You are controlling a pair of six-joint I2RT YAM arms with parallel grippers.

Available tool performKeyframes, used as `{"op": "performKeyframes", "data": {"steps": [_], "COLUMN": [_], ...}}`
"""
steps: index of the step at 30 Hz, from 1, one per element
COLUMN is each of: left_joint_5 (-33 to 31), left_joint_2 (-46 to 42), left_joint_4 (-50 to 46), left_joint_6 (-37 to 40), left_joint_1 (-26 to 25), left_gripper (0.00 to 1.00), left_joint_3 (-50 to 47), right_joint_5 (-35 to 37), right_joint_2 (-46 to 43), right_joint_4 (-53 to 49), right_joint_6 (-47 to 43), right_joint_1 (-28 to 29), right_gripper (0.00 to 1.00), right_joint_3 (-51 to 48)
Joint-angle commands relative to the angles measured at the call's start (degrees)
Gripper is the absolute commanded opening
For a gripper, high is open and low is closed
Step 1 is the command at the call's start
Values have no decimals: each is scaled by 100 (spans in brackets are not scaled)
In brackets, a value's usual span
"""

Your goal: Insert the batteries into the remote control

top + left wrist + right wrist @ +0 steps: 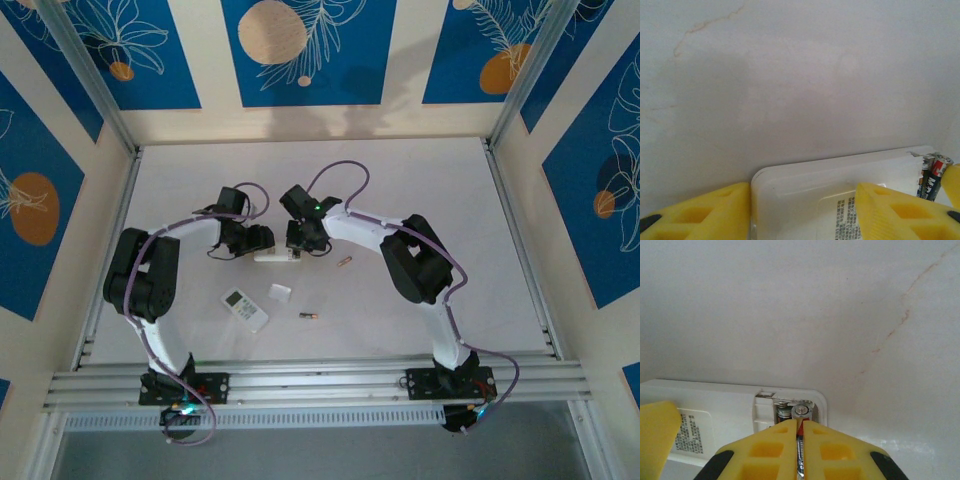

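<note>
A white remote control lies face down mid-table, its battery compartment open at the right end. My left gripper is part open at the remote's left part, one yellow finger at its left end and the other over its back. My right gripper is shut, with its tips right over the compartment. Two batteries lie side by side in it, also seen in the left wrist view as batteries. The right one sits just under the closed tips. Two loose batteries lie on the table, one coppery and one dark.
A second white remote lies face up nearer the arm bases. A small clear battery cover rests beside it. The white table is walled by a metal frame at the sides and front.
</note>
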Motion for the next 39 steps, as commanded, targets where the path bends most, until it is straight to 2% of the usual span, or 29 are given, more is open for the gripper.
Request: {"op": "performKeyframes", "data": {"steps": [1,15,25,29,34,39], "left_joint_5": [487,453,436,441,470,444], "left_joint_2": [11,-87,-113,-83,-10,-11], "left_joint_4": [-333,-332,-357,-327,-315,-310], "left_joint_6": [-136,-159,-155,-149,-152,-145], "left_joint_1": [-62,-65,-65,-63,-60,-67], "left_gripper": [57,57,57,57,57,57], "left_joint_3": [-199,-275,-256,-281,-246,-240], "right_joint_5": [-314,-595,-1033,-1080,-1269,-1336], "right_joint_2": [357,662,529,352,302,327], "right_joint_4": [-648,-868,-853,-475,-473,-713], "right_joint_6": [226,325,870,551,-36,-216], "right_joint_1": [205,218,133,54,-120,-213], "right_gripper": [11,9,7,8,9,11], "right_joint_3": [-375,-343,-805,-907,-191,609]}}
